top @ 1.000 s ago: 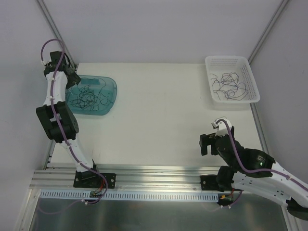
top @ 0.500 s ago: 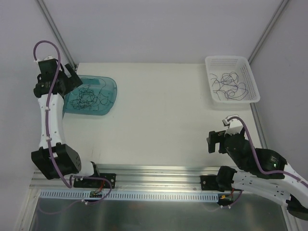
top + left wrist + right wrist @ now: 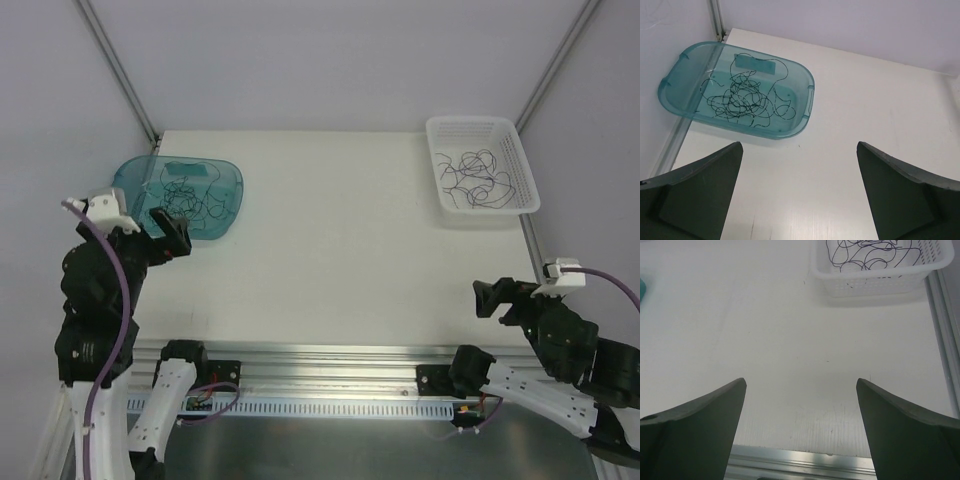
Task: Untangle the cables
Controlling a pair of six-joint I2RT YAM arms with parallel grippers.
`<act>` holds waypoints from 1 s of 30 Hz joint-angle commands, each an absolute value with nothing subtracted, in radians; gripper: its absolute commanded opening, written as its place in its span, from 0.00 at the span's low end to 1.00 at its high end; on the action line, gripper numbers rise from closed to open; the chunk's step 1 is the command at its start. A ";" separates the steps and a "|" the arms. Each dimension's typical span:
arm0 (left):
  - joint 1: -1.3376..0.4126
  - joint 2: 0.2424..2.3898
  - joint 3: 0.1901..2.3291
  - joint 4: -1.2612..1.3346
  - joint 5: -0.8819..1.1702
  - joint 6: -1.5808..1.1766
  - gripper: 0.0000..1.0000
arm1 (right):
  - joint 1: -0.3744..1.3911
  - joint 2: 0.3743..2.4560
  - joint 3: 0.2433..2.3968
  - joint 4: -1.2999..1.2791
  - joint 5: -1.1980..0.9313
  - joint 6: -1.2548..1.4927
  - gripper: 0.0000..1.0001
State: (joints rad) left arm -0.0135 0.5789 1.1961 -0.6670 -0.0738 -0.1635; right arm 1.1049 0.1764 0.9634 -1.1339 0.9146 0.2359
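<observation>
Two heaps of cables are in sight. The tangled cables [image 3: 742,97] lie as one knotted clump in the teal tray [image 3: 680,90] at the far left corner of the worktop [image 3: 340,230], their loops crossing thickly, so I judge that lot not yet sorted. The looser cables [image 3: 478,168] lie in the white basket [image 3: 470,122] at the far right corner, spread in open curls. Whether each strand there is fully free is hard to tell from so far off, but they look much less knotted. By that reading a part of the job is done and the tray's clump is what is left.

Neither arm touches a cable. The left end effector [image 3: 799,145] hangs above bare worktop on the near side of the tray, jaws spread wide with nothing between them. The right end effector [image 3: 801,381] is likewise spread and empty, high above the worktop near the front edge and well apart from the basket.
</observation>
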 commanded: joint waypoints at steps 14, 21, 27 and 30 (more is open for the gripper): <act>-0.166 0.005 0.974 -0.790 -0.164 -0.207 0.99 | 1.108 -0.118 0.933 -1.141 1.002 0.245 0.97; -0.164 -0.164 0.911 -0.811 -0.259 -0.221 0.99 | 1.109 -0.143 0.931 -1.127 0.979 0.227 0.97; -0.164 -0.161 0.896 -0.828 -0.290 -0.236 0.99 | 1.111 -0.141 0.911 -1.115 0.973 0.224 0.97; -0.166 -0.164 0.888 -0.828 -0.322 -0.252 0.99 | 1.112 -0.132 0.904 -1.109 0.959 0.222 0.97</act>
State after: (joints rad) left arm -0.1581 0.0032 0.8989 -0.8371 -0.2672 -0.2279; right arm 1.1049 0.0048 0.9119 -1.1404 0.9722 0.2428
